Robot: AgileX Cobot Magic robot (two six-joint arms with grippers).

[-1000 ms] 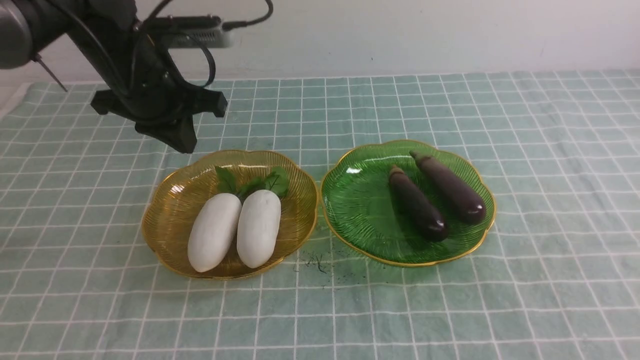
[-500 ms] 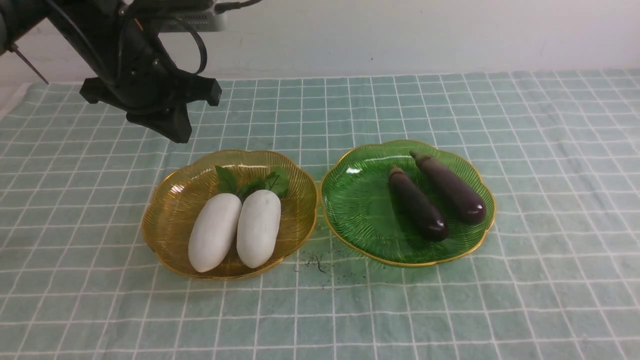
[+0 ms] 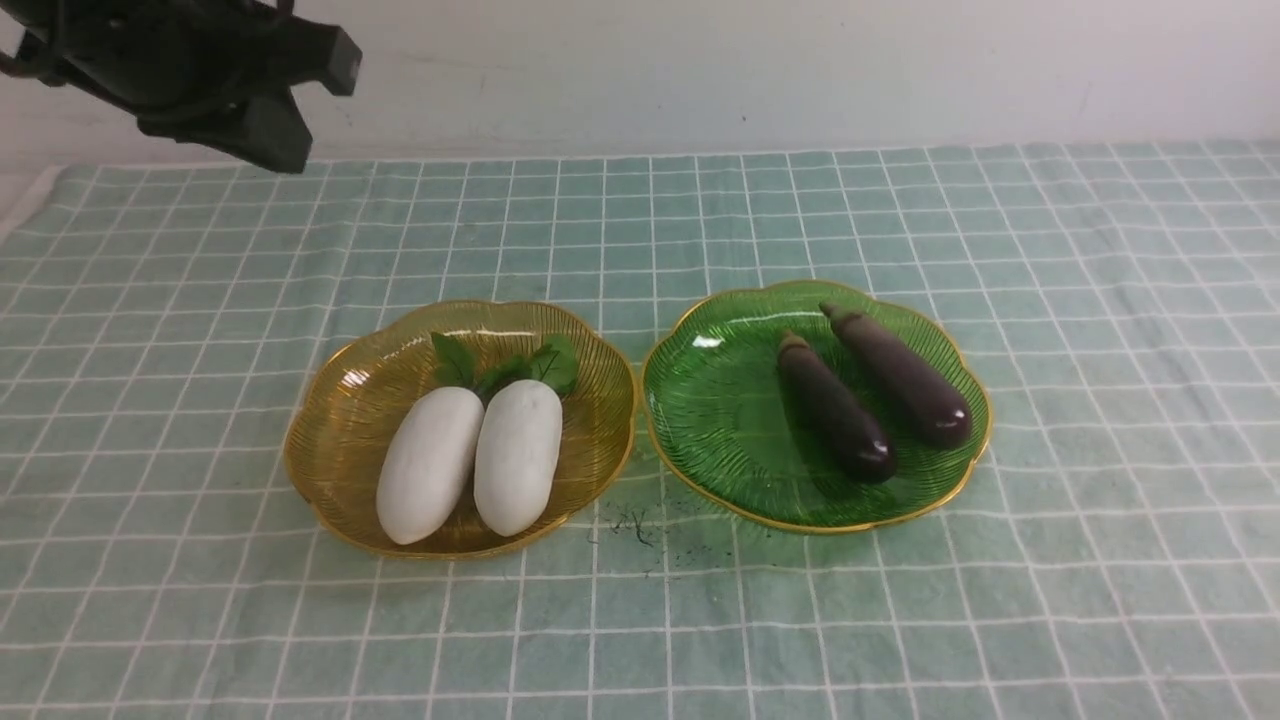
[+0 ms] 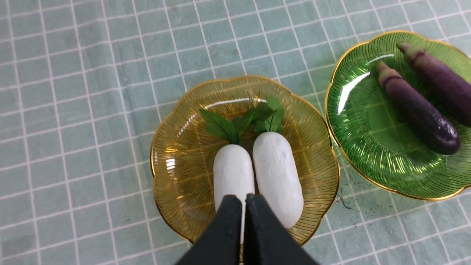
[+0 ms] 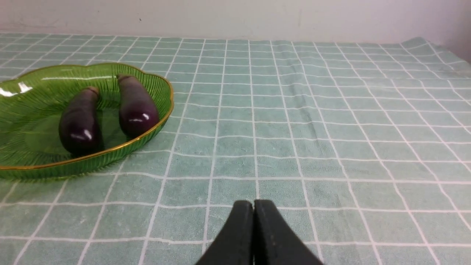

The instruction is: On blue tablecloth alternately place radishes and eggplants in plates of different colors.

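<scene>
Radishes (image 3: 470, 455) lie side by side in the amber plate (image 3: 340, 420), leaves toward the wall; just beside that plate sits the green plate (image 3: 720, 420), holding both eggplants (image 3: 870, 395), so each kind has its own colour and the sorting looks complete; the left gripper (image 4: 243, 200) hangs above the amber plate, jaws pressed together and empty; the right gripper (image 5: 253, 206), likewise closed on nothing, rests low over the blue tablecloth (image 3: 1100, 300).
</scene>
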